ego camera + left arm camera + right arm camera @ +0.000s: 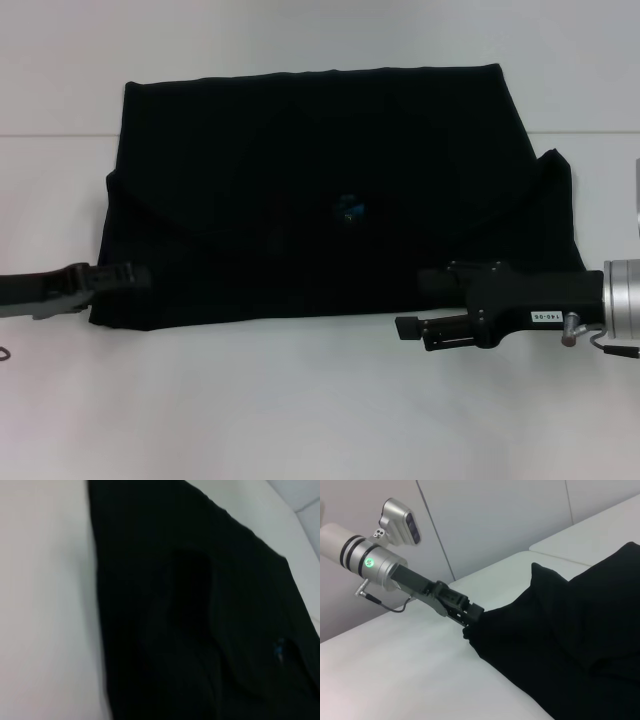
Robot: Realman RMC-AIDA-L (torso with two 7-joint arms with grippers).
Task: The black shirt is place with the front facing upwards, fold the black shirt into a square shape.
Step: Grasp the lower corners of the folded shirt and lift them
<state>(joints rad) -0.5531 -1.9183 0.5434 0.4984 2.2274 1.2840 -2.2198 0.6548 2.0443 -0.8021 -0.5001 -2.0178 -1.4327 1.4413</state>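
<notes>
The black shirt (310, 190) lies folded into a wide block on the white table (300, 410), plain side up, with its small blue neck label (348, 209) near the middle. It also shows in the left wrist view (200, 605) and the right wrist view (570, 645). My left gripper (135, 275) is at the shirt's left edge near the front corner. In the right wrist view, my left gripper (470, 619) looks closed on that corner. My right gripper (415, 302) is open at the front right, one finger over the cloth and one over the table.
A table seam (50, 135) runs across behind the shirt's middle. Bare white table lies in front of the shirt and to both sides. A white wall (495, 520) stands beyond the table in the right wrist view.
</notes>
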